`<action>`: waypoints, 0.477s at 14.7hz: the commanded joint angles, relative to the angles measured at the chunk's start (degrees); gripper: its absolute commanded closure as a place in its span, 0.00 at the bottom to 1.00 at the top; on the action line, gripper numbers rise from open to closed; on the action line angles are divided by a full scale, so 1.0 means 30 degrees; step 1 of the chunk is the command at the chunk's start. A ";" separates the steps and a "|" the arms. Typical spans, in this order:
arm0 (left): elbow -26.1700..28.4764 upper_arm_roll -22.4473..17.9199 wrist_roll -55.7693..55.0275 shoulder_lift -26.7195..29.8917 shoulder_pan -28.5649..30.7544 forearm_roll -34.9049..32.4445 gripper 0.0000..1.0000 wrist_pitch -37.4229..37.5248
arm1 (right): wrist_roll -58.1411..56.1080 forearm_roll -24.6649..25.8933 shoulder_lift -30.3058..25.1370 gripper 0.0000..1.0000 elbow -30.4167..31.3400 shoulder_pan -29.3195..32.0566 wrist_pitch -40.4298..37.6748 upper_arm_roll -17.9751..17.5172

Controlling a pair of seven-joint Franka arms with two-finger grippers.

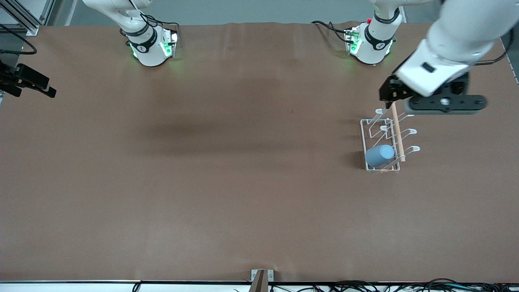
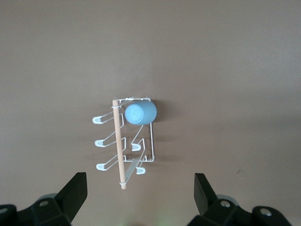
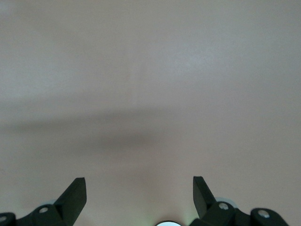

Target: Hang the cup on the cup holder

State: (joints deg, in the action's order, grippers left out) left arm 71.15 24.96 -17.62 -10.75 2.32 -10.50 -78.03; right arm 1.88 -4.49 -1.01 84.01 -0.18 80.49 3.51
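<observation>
The light-blue cup (image 1: 379, 155) sits tilted over a prong of the white wire cup holder (image 1: 397, 134), at the holder's end nearer the front camera, toward the left arm's end of the table. My left gripper (image 1: 391, 95) is up in the air over the holder's other end, open and empty. In the left wrist view the cup (image 2: 140, 113) and the holder with its wooden rod (image 2: 119, 146) lie below the open left gripper (image 2: 141, 186). My right gripper (image 3: 139, 188) is open and empty over bare table and waits.
The brown table (image 1: 227, 182) stretches wide around the holder. Both arm bases stand along the edge farthest from the front camera. My black right gripper juts in at the right arm's end. Cables lie along the near edge (image 1: 405, 286).
</observation>
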 commanded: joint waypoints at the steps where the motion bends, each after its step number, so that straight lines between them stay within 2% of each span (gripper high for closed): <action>1: 0.2703 -0.1927 0.0131 0.2024 0.0019 0.1648 0.00 -0.1292 | 0.0047 0.0119 -0.0514 0.00 0.0620 0.0265 0.0094 -0.0203; 4: 0.4289 -0.3043 0.0276 0.3257 0.0136 0.2735 0.00 -0.1852 | 0.0047 0.0119 -0.0514 0.00 0.0620 0.0265 0.0123 -0.0203; 7: 0.5723 -0.4071 0.1975 0.4457 0.0165 0.3030 0.00 -0.1910 | 0.0047 0.0119 -0.0514 0.00 0.0620 0.0265 0.0123 -0.0203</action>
State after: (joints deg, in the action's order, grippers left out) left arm 82.74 14.26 -14.23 -2.14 2.44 -2.73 -81.98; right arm 1.88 -4.49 -1.01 84.05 -0.18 80.46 3.51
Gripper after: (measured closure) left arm 0.000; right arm 0.000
